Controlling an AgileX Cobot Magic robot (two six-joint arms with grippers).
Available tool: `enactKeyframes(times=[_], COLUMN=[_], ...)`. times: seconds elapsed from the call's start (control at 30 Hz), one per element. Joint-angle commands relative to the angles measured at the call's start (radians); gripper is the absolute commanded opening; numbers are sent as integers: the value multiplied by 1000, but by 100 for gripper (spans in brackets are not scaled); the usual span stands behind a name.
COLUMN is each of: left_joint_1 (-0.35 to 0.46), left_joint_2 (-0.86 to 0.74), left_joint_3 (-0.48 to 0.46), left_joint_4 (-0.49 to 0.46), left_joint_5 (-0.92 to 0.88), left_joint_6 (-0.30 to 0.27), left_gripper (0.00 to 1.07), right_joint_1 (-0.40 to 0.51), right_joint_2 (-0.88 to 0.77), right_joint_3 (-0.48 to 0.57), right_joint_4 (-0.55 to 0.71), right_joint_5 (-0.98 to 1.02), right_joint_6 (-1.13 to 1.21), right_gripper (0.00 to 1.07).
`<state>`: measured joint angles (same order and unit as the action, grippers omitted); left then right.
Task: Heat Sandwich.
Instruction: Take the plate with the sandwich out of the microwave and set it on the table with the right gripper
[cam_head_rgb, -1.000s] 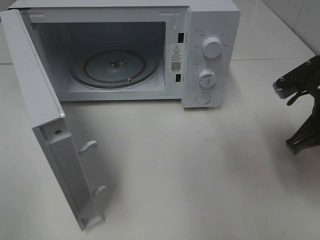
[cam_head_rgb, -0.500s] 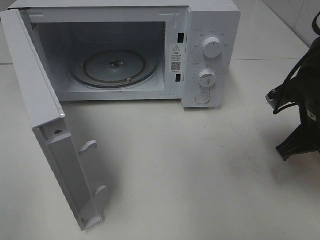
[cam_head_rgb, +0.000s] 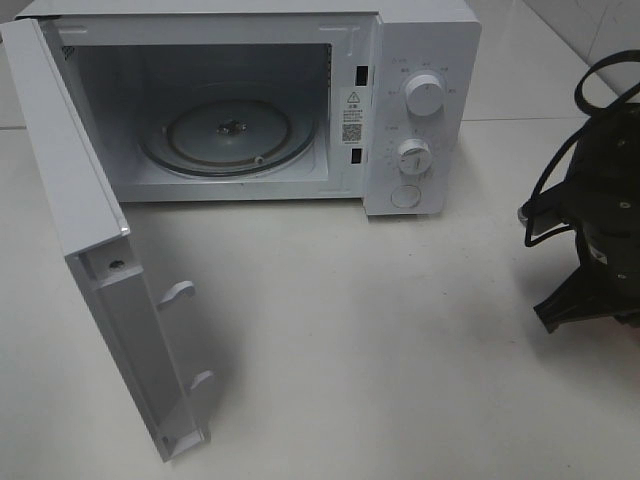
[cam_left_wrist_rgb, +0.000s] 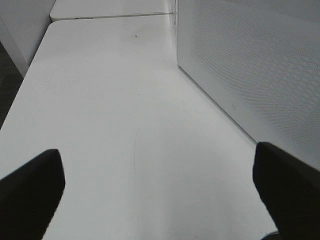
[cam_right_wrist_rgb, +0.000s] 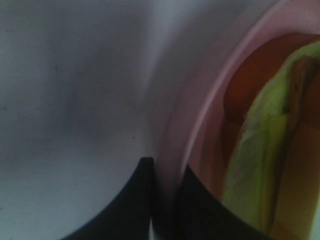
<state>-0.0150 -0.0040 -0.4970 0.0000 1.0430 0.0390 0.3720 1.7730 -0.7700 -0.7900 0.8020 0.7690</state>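
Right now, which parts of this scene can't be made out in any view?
- Sandwich: right wrist view only, blurred and cut off by the frame edge; absent from the high view.
- Pink plate: only a rim section shows.
- Right gripper: arm hides it in the high view.
- Microwave dial markings: too small.

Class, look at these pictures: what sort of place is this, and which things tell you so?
Probably a test bench set up as a kitchen corner: an open white microwave on a bare white table, beside a pink plate.
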Motion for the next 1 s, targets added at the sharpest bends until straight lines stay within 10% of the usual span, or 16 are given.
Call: enactKeyframes(times=[0.03,1.0], left_joint_1=[3,3], left_joint_2=[-21,-21], left_joint_3=[2,2], left_joint_4=[0,0], left_joint_5=[-9,-9], left_joint_6=[-3,-3], left_gripper=[97,97], right_joint_1=[-2,-2], right_joint_2=[38,173], right_joint_3=[-4,-4], right_joint_4=[-73,-164], right_joint_5=[12,-66], right_joint_6=[59,167], right_gripper=[6,13])
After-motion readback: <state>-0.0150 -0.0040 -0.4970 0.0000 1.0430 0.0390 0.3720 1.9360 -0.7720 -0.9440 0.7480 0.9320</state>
